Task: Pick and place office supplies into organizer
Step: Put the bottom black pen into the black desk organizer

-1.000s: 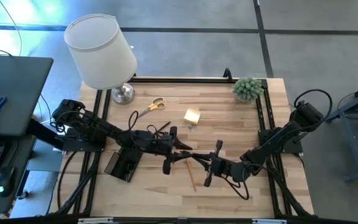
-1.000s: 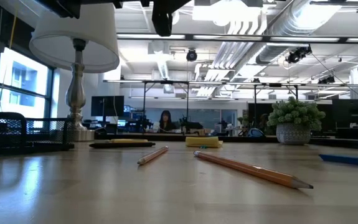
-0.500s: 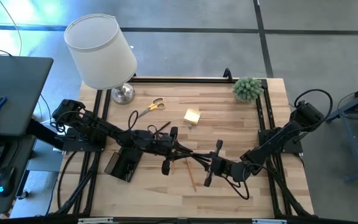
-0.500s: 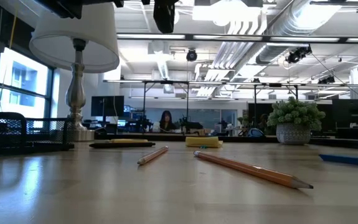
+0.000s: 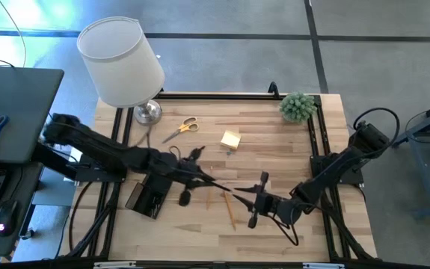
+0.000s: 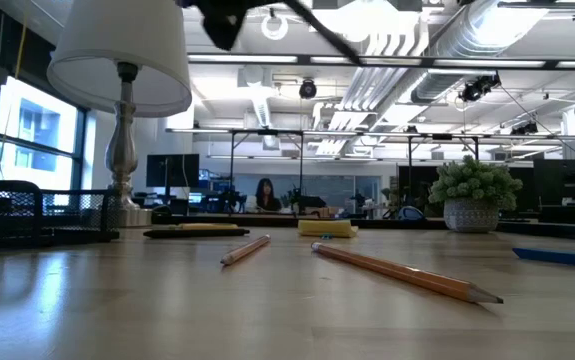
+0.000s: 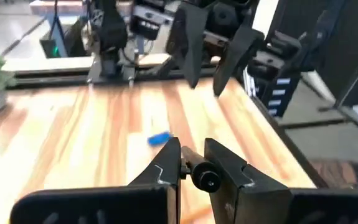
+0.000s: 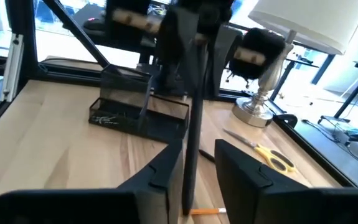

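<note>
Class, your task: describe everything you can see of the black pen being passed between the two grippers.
The black pen is a slim, dark, straight stick, plastic by its look, held tilted above the wooden table near its middle. The left gripper is shut on one end, whose round butt shows between its fingers. The other end is free, just below the fingers of the right gripper, which stand slightly apart. Nothing else touches it; two pencils lie on the table below.

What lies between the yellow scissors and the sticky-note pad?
Only bare tabletop between the yellow scissors and the sticky-note pad, as the high view shows.
</note>
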